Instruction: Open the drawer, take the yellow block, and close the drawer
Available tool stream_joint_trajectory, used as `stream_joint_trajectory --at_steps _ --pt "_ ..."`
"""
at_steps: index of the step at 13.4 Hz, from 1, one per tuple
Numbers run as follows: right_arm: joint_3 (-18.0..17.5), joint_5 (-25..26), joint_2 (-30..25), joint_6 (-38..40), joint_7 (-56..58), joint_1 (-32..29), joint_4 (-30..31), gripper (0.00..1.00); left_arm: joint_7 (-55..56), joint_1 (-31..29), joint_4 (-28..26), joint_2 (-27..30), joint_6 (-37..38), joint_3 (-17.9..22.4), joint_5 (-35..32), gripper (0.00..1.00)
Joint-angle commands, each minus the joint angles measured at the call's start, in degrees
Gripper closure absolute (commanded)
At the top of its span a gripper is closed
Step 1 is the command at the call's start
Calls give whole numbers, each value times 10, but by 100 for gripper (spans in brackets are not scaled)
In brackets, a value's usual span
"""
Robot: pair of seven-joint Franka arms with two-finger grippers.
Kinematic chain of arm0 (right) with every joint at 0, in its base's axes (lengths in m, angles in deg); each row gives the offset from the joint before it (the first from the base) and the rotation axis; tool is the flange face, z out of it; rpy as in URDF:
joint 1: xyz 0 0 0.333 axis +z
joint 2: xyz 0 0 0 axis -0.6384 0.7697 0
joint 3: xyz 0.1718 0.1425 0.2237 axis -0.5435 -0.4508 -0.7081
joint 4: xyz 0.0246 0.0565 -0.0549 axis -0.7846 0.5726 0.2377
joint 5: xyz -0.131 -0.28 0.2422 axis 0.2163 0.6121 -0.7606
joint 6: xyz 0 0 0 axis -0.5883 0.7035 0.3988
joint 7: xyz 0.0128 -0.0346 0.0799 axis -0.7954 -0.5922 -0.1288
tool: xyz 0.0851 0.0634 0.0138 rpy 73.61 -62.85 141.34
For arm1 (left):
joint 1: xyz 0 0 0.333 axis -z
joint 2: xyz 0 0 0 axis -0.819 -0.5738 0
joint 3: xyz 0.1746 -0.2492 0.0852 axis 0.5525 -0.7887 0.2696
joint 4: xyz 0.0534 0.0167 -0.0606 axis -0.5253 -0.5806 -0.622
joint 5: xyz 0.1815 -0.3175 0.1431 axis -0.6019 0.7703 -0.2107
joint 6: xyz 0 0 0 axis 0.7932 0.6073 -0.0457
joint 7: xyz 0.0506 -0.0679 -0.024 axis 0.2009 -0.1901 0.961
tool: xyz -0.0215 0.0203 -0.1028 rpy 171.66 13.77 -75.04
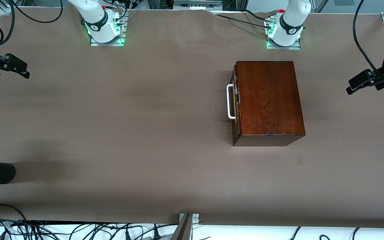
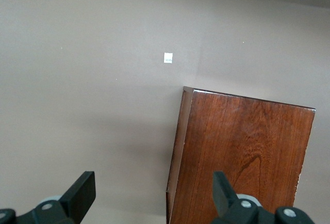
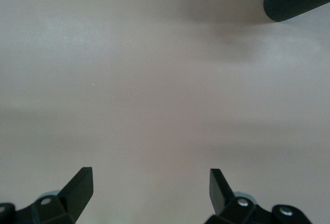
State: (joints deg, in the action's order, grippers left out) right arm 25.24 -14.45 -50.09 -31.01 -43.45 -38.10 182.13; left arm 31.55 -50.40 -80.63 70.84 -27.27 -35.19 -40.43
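Toward the right arm's end, the shut drawer point(image 1: 235, 101) shows its white handle; both pincers gape.

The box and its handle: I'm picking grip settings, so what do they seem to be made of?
The box looks like wood with a glossy reddish-brown varnish: grain lines show on its top, with a slight sheen. The handle is a smooth white U-shaped bar, perhaps painted metal or plastic; the look leaves that open.
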Motion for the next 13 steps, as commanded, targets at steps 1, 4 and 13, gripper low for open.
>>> stream_joint_trajectory --at_steps 1,4,13 --pt "-2 -9 3 6 -2 -3 -12 0 -15 -5 3 6 -14 -3 -16 0" --pt "-2 -9 3 6 -2 -3 -12 0 -8 2 -3 9 -23 -7 -33 0" --pt "-3 -9 3 6 -3 -3 -12 0 -10 -10 10 7 -17 -6 -26 0"
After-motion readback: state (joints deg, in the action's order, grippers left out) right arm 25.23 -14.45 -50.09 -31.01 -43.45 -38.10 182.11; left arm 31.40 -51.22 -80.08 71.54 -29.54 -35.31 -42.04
